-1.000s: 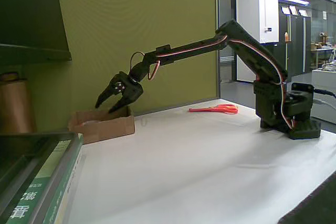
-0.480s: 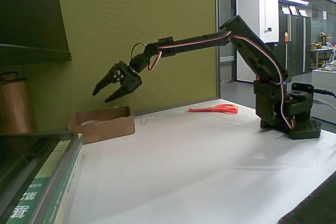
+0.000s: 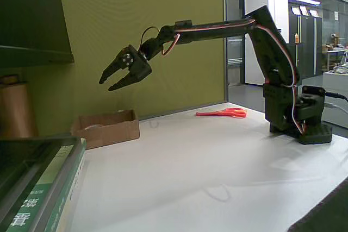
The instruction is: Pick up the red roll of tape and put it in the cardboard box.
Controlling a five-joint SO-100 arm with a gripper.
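- Above the cardboard box [image 3: 106, 127], at roughly 12 o'clock from it, hanging well clear: gripper [image 3: 106, 82], fingers pointing down toward 8 o'clock.
- Jaws standing partly spread, gripping nothing; open air showing between the tips.
- Red roll of tape: not showing anywhere on the tabletop. Judging it to be lying inside the box, hidden by the near wall; only a pale patch peeking over the rim, too unclear to name.
- Arm [image 3: 217, 25] reaching almost level from its base [image 3: 304, 126] toward 9 o'clock, probably for keeping the fingers free of the box walls.
- Judging the placing step as done and only the pull-back toward the base remaining; not confirming this without sight into the box.
- Scissors [image 3: 222, 113] lying flat at 9 o'clock from the base, well apart from the box, taking no part.
- Table [image 3: 206, 172] wearing a white, smooth covering, catching soft reflections and faint shadow.
- Olive-green wall [image 3: 141, 14] standing behind the box; brown paper roll [image 3: 15, 110] standing upright at 9 o'clock from the box.
- Books [image 3: 38, 194] lying stacked at the 7 o'clock corner.
- Office space with cabinets and ceiling lighting opening beyond the arm at 2 o'clock.
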